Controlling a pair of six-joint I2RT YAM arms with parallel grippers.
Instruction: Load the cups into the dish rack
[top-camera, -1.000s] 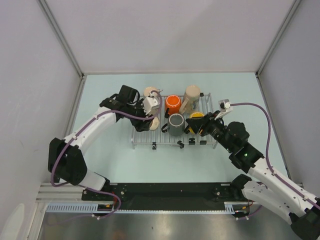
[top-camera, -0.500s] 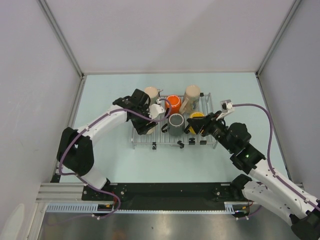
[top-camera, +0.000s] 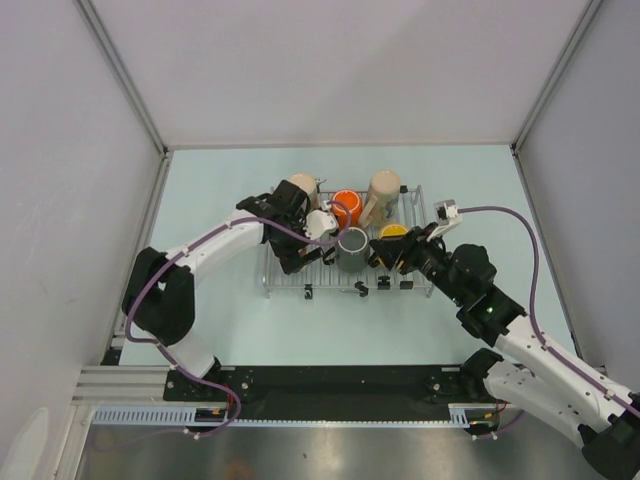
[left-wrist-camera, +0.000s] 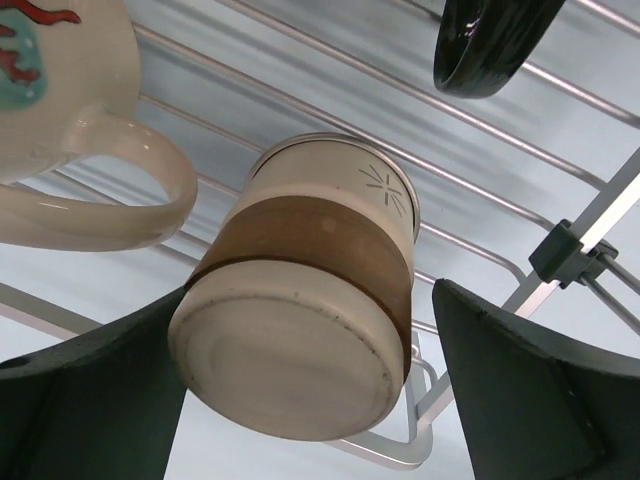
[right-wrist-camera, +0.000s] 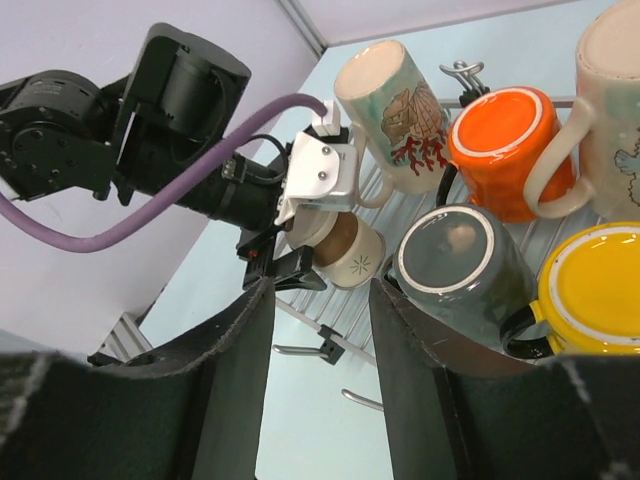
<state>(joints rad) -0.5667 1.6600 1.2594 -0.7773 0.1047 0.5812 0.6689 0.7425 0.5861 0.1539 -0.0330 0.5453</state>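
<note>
My left gripper (top-camera: 318, 226) is spread wide over the small banded cup (left-wrist-camera: 300, 290) in the dish rack (top-camera: 335, 278).
From above, I see the rack mid-table. The picture mug (top-camera: 300, 184) is at its 10 o'clock corner, the orange mug (top-camera: 346, 206) at 12, the tall cream mug (top-camera: 384, 190) at 1, the grey mug (top-camera: 352, 246) in the middle and the yellow mug (top-camera: 393, 231) at 3, where my right gripper (top-camera: 386, 252) hovers. On my left wrist camera the banded cup stands upside down on the bars. The fingers (left-wrist-camera: 530, 390) are wide on either side: the 3 o'clock one is clearly apart from it, the 9 o'clock one just beside it, and I cannot tell whether that one touches. On my right wrist camera the fingers (right-wrist-camera: 228, 385) stand partly apart with nothing between them, and the grey mug is close at 2 o'clock.
</note>
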